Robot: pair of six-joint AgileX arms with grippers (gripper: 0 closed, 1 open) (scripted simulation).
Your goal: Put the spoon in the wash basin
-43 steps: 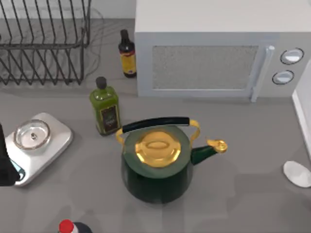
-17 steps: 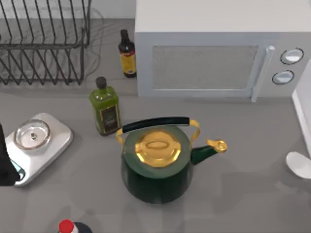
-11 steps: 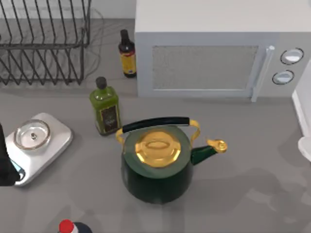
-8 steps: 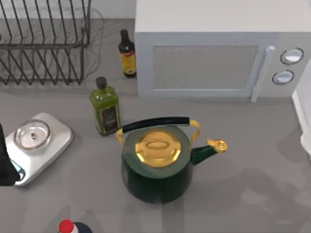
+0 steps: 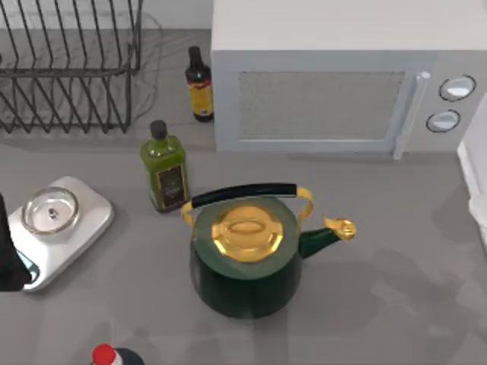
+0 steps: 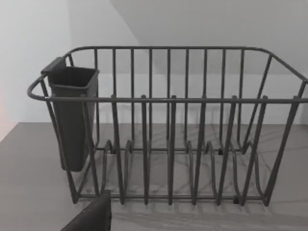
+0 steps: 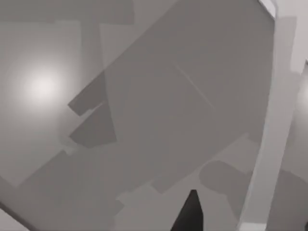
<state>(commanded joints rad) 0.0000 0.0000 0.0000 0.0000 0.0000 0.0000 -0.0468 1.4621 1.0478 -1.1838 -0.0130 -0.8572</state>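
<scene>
While the basin (image 5: 473, 179) rim edges the table's right, the rack (image 6: 168, 130) holds 1 dark cup (image 6: 72, 115); scale (image 5: 57, 228) carries a glass dish (image 5: 50, 210). Can't tell either pincer's state.

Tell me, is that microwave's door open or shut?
Shut. The microwave shows its door flat and flush with the front, handle beside the two round knobs.
</scene>
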